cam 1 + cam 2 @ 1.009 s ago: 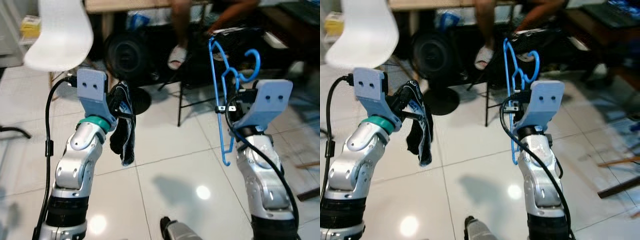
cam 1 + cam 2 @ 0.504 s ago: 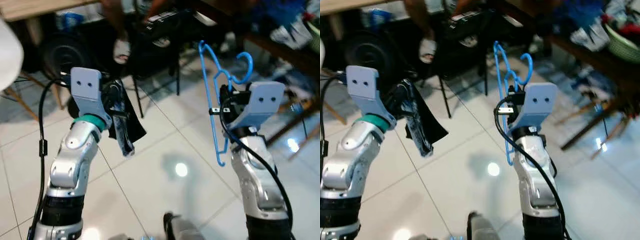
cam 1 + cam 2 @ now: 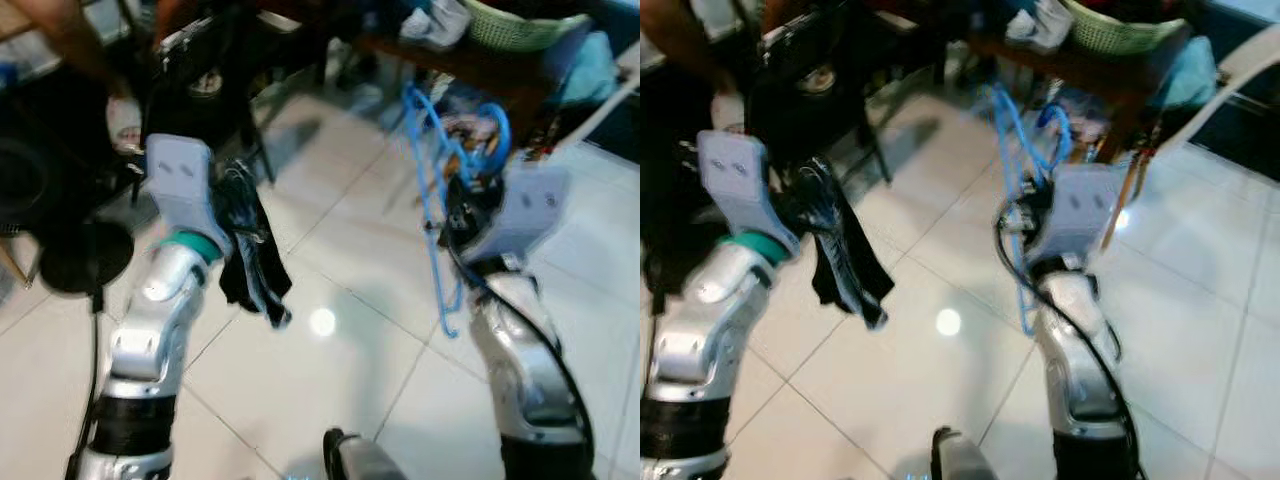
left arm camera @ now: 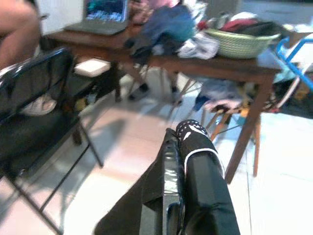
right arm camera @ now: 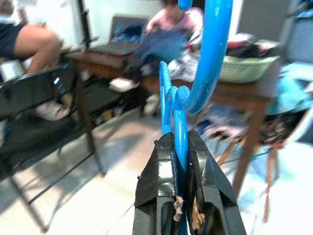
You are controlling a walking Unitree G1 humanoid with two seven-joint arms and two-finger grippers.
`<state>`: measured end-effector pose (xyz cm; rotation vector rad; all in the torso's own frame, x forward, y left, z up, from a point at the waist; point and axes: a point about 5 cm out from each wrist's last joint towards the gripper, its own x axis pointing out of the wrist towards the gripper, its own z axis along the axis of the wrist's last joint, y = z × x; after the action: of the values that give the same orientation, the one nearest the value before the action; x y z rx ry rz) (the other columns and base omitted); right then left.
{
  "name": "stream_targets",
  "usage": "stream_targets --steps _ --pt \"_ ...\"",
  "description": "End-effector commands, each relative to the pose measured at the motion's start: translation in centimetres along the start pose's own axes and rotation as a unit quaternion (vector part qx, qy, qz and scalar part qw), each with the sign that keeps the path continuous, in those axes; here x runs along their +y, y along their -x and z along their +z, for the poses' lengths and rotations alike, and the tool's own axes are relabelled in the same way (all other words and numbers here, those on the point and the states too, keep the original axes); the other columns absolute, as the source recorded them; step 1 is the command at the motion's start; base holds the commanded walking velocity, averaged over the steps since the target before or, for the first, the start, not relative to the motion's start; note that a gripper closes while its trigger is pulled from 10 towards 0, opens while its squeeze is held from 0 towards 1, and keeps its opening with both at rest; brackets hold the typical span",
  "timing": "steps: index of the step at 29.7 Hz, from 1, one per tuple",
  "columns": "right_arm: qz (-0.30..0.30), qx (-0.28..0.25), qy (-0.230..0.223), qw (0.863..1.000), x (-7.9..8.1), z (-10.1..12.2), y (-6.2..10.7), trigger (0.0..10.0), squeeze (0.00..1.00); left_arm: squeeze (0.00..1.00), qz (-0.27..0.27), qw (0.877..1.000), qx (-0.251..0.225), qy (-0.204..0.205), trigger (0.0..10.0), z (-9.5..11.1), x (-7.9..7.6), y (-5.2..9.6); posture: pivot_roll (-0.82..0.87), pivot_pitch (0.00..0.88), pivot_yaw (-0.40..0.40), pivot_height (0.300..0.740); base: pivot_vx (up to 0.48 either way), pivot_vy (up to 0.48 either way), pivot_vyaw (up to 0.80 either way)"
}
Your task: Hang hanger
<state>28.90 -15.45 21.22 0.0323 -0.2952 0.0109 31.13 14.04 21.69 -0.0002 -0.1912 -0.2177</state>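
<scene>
You're mid-carry: right claw (image 5: 188, 196) clamps the blue hanger (image 3: 437, 190) at 2 o'clock, left claw (image 4: 188, 147) pinches a dark garment (image 3: 252, 260). Next, find a rail.

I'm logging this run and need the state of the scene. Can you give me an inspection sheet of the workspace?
Surface: glossy white tile floor, glare spots.
Job's things: blue hanger upright in right gripper; dark garment hanging from left gripper.
Clutter: brown table piled with clothes, green basket, laptop.
Grippers: right gripper shut on hanger; left gripper shut on garment.
Cables: black cable along left arm.
Surroundings: black folding chair; seated person's leg.
</scene>
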Motion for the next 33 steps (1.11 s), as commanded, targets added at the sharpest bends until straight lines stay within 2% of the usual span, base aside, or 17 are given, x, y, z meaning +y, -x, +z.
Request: stream_targets --steps 1,10,22,25,28,30,31,32,33 --pt "0.004 0.004 -0.002 1.000 0.2 -0.2 0.2 10.0 0.00 0.00 0.002 1.000 -0.005 -0.006 10.0 0.0 0.2 0.2 -0.08 0.085 0.046 0.740 0.266 0.000 -0.80" --pt "0.003 -0.001 0.000 1.000 0.2 -0.1 0.0 10.0 0.00 0.00 0.001 1.000 -0.015 -0.012 10.0 0.3 0.3 0.2 -0.08 0.077 0.046 0.740 0.416 0.000 -0.80" --pt "0.007 -0.022 0.005 1.000 0.3 0.6 -0.6 10.0 0.00 0.00 -0.002 1.000 -0.023 -0.021 10.0 0.6 0.3 0.0 -0.07 0.067 0.048 0.740 0.465 0.000 0.00" --pt "0.003 -0.047 0.003 0.999 0.2 1.5 -1.0 10.0 0.00 0.00 -0.009 0.999 -0.035 -0.038 10.0 1.0 0.2 -0.1 -0.07 0.066 0.049 0.740 0.463 0.000 0.00" --pt "-0.003 -0.104 0.001 0.995 0.1 4.0 -2.3 10.0 0.00 0.00 -0.043 0.991 -0.088 -0.091 10.0 3.3 -0.4 -0.5 -0.06 0.062 0.050 0.740 0.463 0.000 0.00" --pt "-0.003 -0.104 0.001 0.995 0.1 4.0 -2.3 10.0 0.00 0.00 -0.043 0.991 -0.088 -0.091 10.0 3.3 -0.4 -0.5 -0.06 0.062 0.050 0.740 0.461 0.000 0.00" --pt "-0.005 -0.117 -0.003 0.993 0.1 4.6 -2.7 10.0 0.00 0.00 -0.053 0.988 -0.106 -0.098 10.0 4.3 -0.5 -0.7 -0.06 0.061 0.049 0.740 0.465 0.000 0.00" --pt "-0.005 -0.117 -0.003 0.993 0.1 4.6 -2.7 10.0 0.00 0.00 -0.053 0.988 -0.106 -0.098 10.0 4.3 -0.5 -0.7 -0.06 0.061 0.049 0.740 0.465 0.000 0.00" --pt "-0.005 -0.126 -0.006 0.992 0.1 5.1 -3.0 10.0 0.00 0.00 -0.060 0.985 -0.125 -0.100 10.0 5.5 -0.7 -0.9 -0.05 0.062 0.048 0.740 0.461 0.000 0.00"
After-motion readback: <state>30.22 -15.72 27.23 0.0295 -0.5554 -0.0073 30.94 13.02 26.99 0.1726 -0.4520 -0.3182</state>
